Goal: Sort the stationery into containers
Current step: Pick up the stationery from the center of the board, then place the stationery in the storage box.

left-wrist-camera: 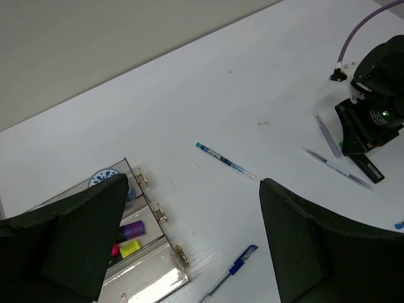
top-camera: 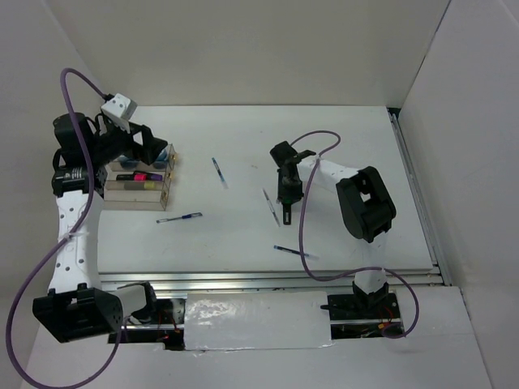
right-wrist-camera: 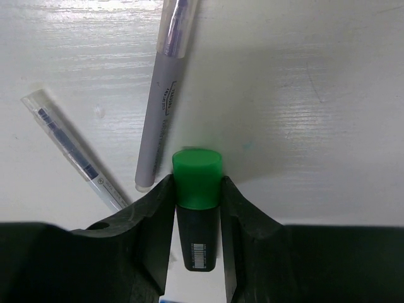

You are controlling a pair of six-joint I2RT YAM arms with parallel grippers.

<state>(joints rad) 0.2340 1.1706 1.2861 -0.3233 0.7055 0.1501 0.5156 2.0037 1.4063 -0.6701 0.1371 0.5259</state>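
The green-capped highlighter [right-wrist-camera: 197, 169] lies flat on the table, well apart from the organizer box [top-camera: 134, 203], off to the box's right in the overhead view. The right gripper [right-wrist-camera: 197, 189] grips it, a finger pressed against each side of the green cap. A grey pen [right-wrist-camera: 165, 95] lies just beside the cap and a clear pen [right-wrist-camera: 69, 148] is near. A straight-up lift would likely leave both undisturbed. Above the box the left gripper [left-wrist-camera: 192, 186] hangs wide open and empty. It may need to give way before the drop.
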